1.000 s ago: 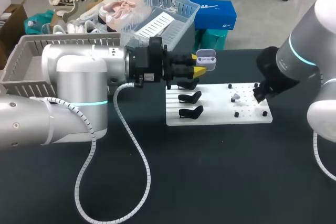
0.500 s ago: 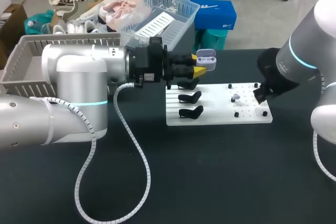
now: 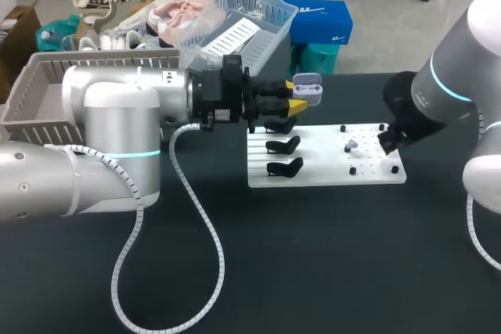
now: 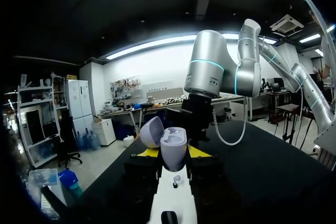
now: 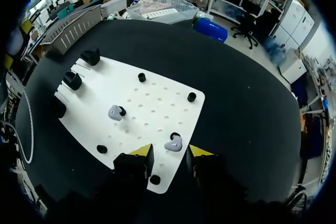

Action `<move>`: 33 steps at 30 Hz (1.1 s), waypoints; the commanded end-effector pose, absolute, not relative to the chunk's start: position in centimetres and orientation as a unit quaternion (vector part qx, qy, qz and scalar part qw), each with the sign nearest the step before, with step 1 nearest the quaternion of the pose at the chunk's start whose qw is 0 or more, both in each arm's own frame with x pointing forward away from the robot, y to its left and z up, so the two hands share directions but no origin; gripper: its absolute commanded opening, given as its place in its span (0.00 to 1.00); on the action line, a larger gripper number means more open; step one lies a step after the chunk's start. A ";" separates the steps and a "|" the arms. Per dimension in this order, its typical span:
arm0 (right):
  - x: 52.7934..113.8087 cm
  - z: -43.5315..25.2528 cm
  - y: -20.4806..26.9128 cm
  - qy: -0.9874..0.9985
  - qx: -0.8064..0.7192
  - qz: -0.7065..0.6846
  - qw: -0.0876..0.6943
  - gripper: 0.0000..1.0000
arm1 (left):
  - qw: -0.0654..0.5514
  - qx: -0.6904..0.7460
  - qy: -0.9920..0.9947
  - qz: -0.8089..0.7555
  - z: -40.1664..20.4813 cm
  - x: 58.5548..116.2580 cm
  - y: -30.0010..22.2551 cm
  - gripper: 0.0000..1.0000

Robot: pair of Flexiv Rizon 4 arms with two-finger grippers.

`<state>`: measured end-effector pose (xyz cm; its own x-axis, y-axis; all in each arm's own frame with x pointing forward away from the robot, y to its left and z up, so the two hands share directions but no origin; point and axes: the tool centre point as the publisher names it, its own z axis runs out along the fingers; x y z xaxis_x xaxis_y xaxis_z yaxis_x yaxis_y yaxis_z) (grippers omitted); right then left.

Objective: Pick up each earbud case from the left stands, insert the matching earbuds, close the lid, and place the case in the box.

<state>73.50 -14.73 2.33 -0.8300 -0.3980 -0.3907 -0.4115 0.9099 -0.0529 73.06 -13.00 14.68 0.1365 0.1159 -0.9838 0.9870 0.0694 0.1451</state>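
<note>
Clamped in the left pincer (image 4: 173, 153): a lavender earbud case (image 4: 172, 145), rounded, lid hinged open, raised over the stand end of the white board (image 3: 329, 163). Partly open, the right pincer (image 5: 170, 153), low at the board's opposite end, straddling one lavender earbud (image 5: 174, 143) on the board. Second earbud (image 5: 115, 112) mid-board. Black worktop (image 3: 329, 256) under the board.

The head view looks down from above and behind on the whole table (image 3: 313, 271), the white board (image 3: 313, 163) near the middle of the frame. The left wrist view is low and almost level, very near the open case (image 4: 172, 148), facing the right arm (image 4: 210, 77). The right wrist view looks steeply down on the same board.
</note>
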 end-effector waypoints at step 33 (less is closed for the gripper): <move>74.4 1.5 -14.6 0.961 -0.198 0.018 0.194 0.29 | 0.525 0.541 0.509 -0.415 14.6 73.1 -13.0 0.00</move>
<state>74.15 -14.80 1.77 -0.8451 -0.3746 -0.3813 -0.3896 0.9201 -0.0404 73.06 -13.00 14.68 0.1365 0.1158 -0.9838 0.9870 0.0694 0.1451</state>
